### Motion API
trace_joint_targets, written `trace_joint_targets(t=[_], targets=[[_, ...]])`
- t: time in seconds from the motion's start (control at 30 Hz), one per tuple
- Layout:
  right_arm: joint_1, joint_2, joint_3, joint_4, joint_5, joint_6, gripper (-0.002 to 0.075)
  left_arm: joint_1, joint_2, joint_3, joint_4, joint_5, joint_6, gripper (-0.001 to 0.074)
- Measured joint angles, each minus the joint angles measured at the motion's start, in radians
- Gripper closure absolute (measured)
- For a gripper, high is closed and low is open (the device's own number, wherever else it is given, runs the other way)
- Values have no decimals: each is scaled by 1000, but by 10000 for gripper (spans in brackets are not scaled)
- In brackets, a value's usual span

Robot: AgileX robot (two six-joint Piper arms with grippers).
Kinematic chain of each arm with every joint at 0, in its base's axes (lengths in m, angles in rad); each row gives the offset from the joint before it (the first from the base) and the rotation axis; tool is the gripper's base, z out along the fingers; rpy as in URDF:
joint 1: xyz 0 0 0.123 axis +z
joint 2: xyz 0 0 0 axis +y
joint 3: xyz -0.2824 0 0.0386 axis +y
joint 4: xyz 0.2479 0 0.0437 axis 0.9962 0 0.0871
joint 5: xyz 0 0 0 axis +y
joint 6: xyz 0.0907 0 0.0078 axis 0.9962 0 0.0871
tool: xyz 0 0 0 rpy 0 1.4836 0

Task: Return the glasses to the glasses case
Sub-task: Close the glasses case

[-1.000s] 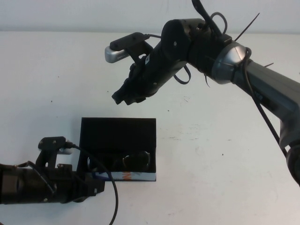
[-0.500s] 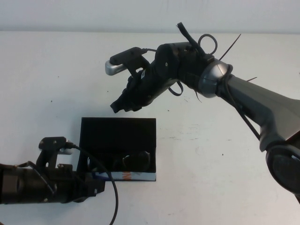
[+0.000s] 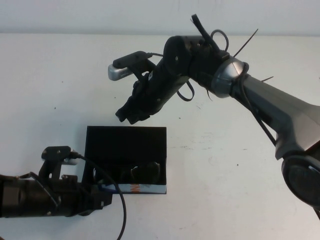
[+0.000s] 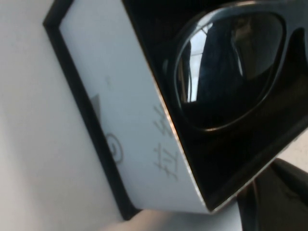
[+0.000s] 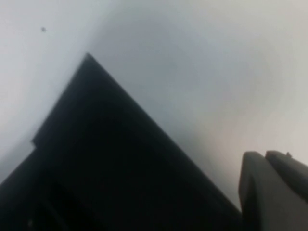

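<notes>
The black glasses case point(image 3: 125, 145) lies open near the table's front left, its flap lid back and its white printed front edge toward me. The dark glasses point(image 3: 145, 172) lie inside, along the case's length; one lens shows close up in the left wrist view point(image 4: 226, 72), behind the white front point(image 4: 125, 110). My left gripper point(image 3: 101, 198) rests at the case's front-left corner. My right gripper point(image 3: 128, 114) is shut and empty, hovering just above the lid's far edge. The right wrist view shows the lid point(image 5: 96, 163) below its fingers point(image 5: 255, 192).
The white table point(image 3: 240, 165) stretches to the right of and behind the case. The left arm's cable point(image 3: 122, 210) loops over the case's front-left part. The right arm point(image 3: 260, 95) reaches in from the right across the table's middle.
My right gripper has moved a little left and down toward the lid's far edge. The left arm, case and glasses have not moved.
</notes>
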Motion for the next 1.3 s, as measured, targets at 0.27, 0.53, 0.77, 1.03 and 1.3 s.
trace_joint_targets(t=[0.27,0.53,0.77,1.03,1.3], targets=[[0,0,-83,-6,102,-4,737,0,0,0,0,0,0,736],[0,30,-87,-21,-91,-4,737,0,0,0,0,0,3,736],[0,86,-87,-17,-17,-4,737,0,0,0,0,0,7,736],[0,86,-93,34,74,-4,737,0,0,0,0,2,9,736],[-3,77,-107,37,165,-4,738,0,0,0,7,6,10,736]])
